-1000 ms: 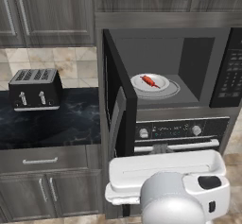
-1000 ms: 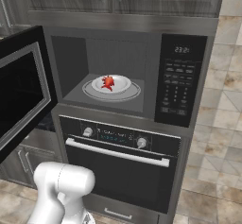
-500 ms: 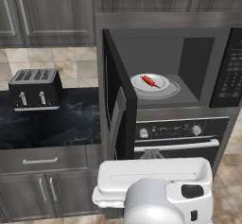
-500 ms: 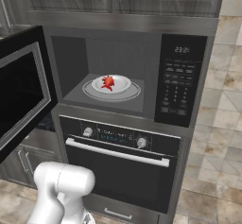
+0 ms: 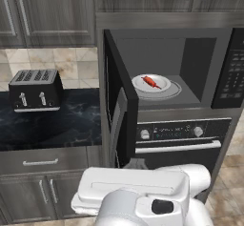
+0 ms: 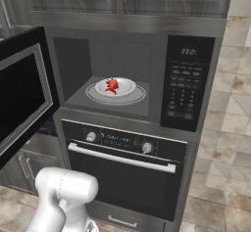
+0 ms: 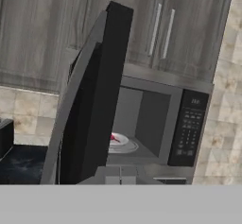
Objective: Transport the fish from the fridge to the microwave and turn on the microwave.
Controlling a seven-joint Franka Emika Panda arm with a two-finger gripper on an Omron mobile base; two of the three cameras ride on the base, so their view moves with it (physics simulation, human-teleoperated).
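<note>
Claw is closed with nothing visible between the tips; the fingertips themselves are hard to make out at the bottom of the hand view, lost against the grey band. That view is tilted and the open microwave door (image 7: pixel 92 100) stands edge-on through frame centre, hiding the left part of the cavity and most of the white plate (image 7: pixel 121 139); just a red sliver of the fish (image 7: pixel 113 137) peeks past the door edge. Left base view: the arm's white body covers the lower centre and cuts off the bottom of the oven (image 5: pixel 178 139); door handle is barely readable against the dark door. Fish (image 5: pixel 151 82) is a small slim red-orange strip lying diagonally on the plate (image 5: pixel 162 83), on the round turntable (image 5: pixel 172 91) in the microwave (image 5: pixel 167 67), upper centre. Right base view: same fish (image 6: pixel 112 85) looks blobbier and foreshortened, centre of the plate, upper middle of frame; door is cropped by the left edge. Button panel (image 6: pixel 184 86) at right, its labels too small to read. Black toaster (image 5: pixel 34 89) at left on the dark counter (image 5: pixel 52 125).
</note>
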